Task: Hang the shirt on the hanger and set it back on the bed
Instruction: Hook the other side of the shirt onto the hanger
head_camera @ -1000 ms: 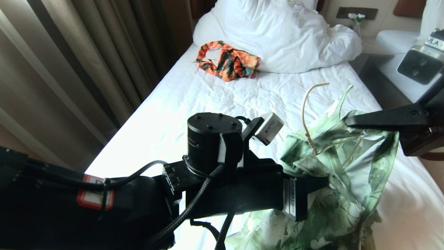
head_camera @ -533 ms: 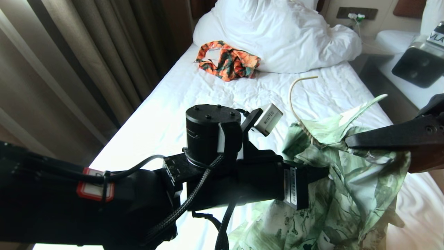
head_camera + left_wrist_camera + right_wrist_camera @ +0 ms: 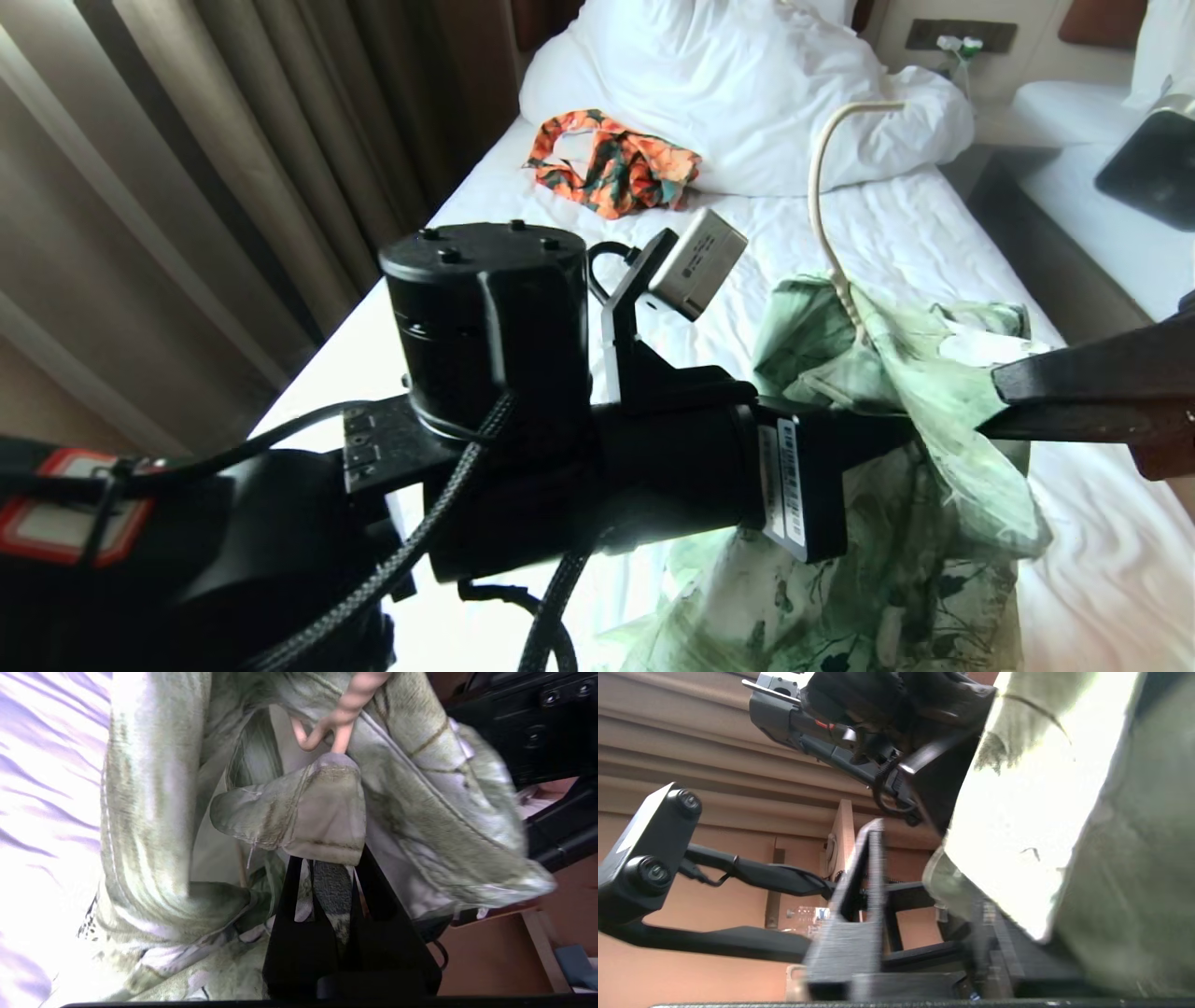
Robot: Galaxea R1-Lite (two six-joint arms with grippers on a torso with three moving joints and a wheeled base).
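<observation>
The left gripper [image 3: 334,877] is clamped on the shirt [image 3: 896,439], held above the bed [image 3: 485,280] with the hanger [image 3: 826,205] inside. The right gripper [image 3: 924,900], jaws parted, touches its shoulder. Dressing looks nearly finished; next, lowering it flat.

Parted right end effector [image 3: 924,905] beside green shirt [image 3: 1111,858].

brown curtains [image 3: 233,159] hang across the bed from a dark nightstand [image 3: 1036,233].
</observation>
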